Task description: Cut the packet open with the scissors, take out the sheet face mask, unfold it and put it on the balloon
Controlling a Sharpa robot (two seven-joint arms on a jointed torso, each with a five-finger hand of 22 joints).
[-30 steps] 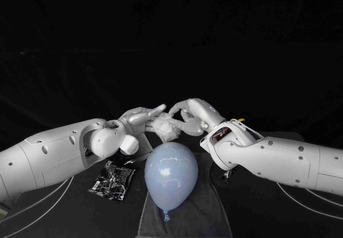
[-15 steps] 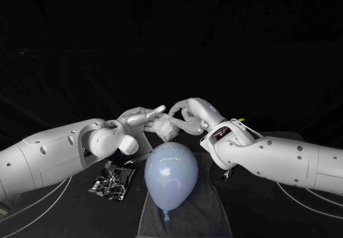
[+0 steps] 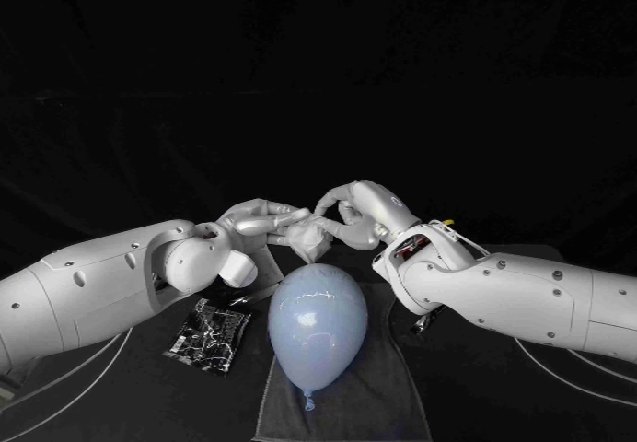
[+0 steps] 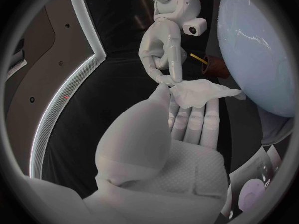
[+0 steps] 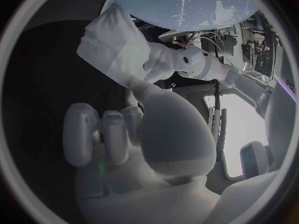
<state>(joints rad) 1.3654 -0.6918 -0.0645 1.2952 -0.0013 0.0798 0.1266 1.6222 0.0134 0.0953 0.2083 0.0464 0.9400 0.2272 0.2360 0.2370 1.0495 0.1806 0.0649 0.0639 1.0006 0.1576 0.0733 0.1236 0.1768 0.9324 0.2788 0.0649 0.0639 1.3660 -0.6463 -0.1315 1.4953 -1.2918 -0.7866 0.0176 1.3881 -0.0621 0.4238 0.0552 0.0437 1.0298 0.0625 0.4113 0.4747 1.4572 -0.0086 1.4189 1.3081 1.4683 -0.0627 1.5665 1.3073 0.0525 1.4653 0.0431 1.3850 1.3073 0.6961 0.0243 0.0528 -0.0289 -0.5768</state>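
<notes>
On the black table (image 3: 492,405), a pale blue oval balloon (image 3: 318,318). Behind it, right hand (image 3: 348,212) pinches the crumpled white sheet mask (image 3: 308,237) (not yet spread), left hand closing on it. Unfolding step, I judge; next, draw the edges apart.

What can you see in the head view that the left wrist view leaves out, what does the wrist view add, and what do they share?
Head view: the balloon from end to end, down to its knot at the near end, and the left arm reaching in.
Left wrist view: the palm side of the left hand, its fingers lying under the sheet mask, and the right hand pinching the mask's edge.
Shared: the balloon, the crumpled mask not yet unfolded, and both hands meeting on it.
</notes>
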